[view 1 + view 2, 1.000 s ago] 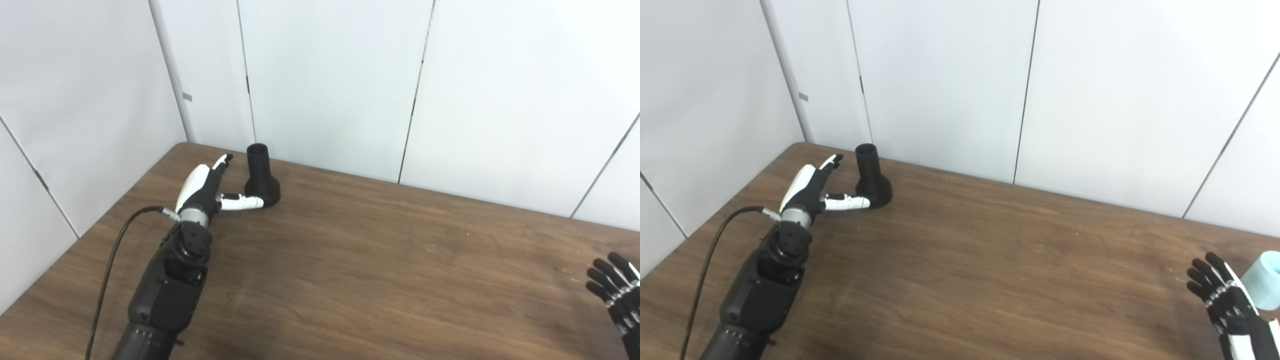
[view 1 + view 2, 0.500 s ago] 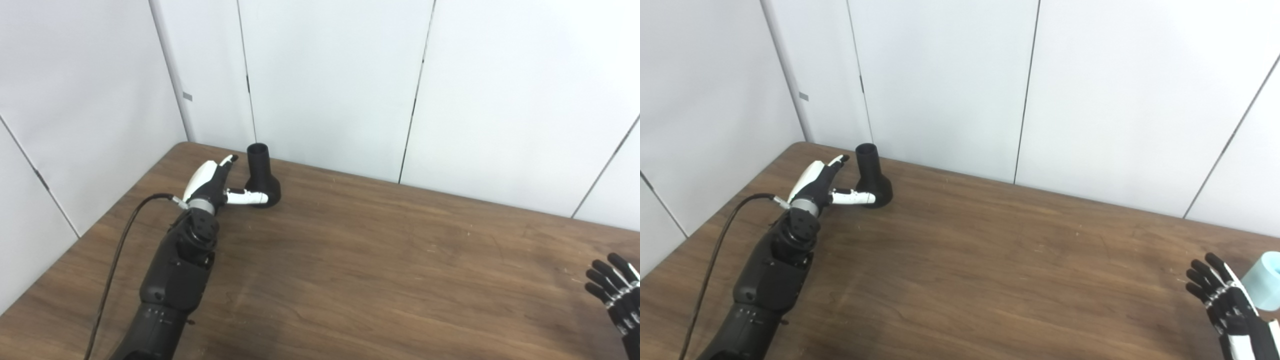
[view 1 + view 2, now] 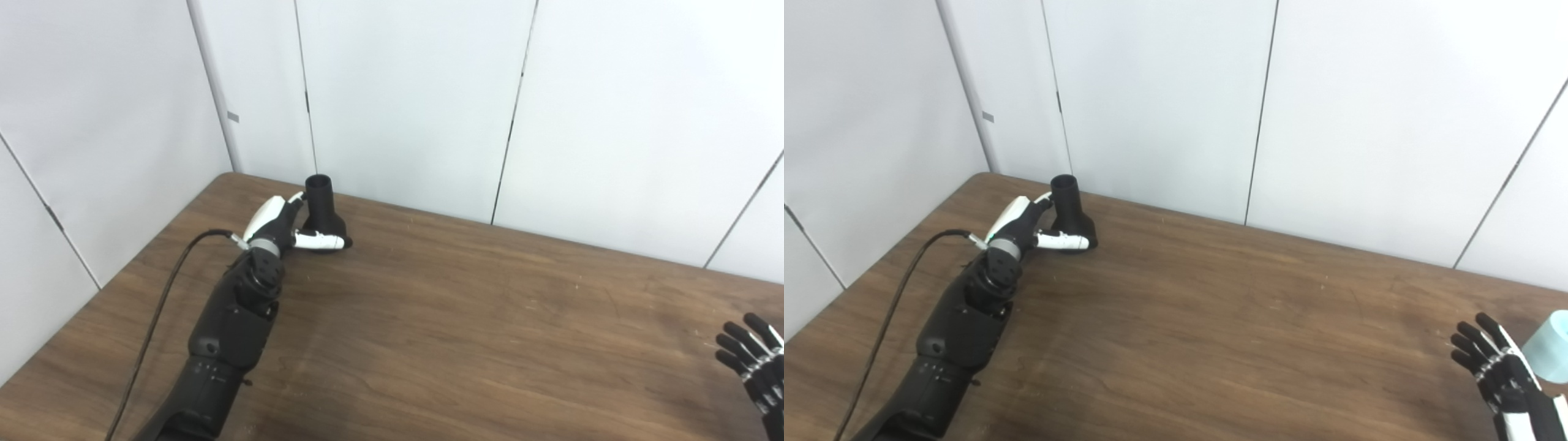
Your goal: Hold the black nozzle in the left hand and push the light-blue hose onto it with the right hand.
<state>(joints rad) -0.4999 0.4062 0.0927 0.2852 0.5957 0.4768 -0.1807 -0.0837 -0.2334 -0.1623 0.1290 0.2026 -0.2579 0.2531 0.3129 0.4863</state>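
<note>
The left hand (image 3: 278, 223), fingers spread, is closing in around the black nozzle (image 3: 323, 211) at upper left, now touching it. At lower right, the right hand (image 3: 1497, 373) is waiting splayed beside the light-blue hose (image 3: 1549, 346).

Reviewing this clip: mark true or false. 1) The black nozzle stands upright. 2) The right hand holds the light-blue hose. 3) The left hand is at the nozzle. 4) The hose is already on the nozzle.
1) True: the black nozzle stands on its wide base, opening up.
2) False: the right hand is open beside the light-blue hose.
3) True: the left hand has its fingers spread around it.
4) False: they sit at opposite ends of the table.
</note>
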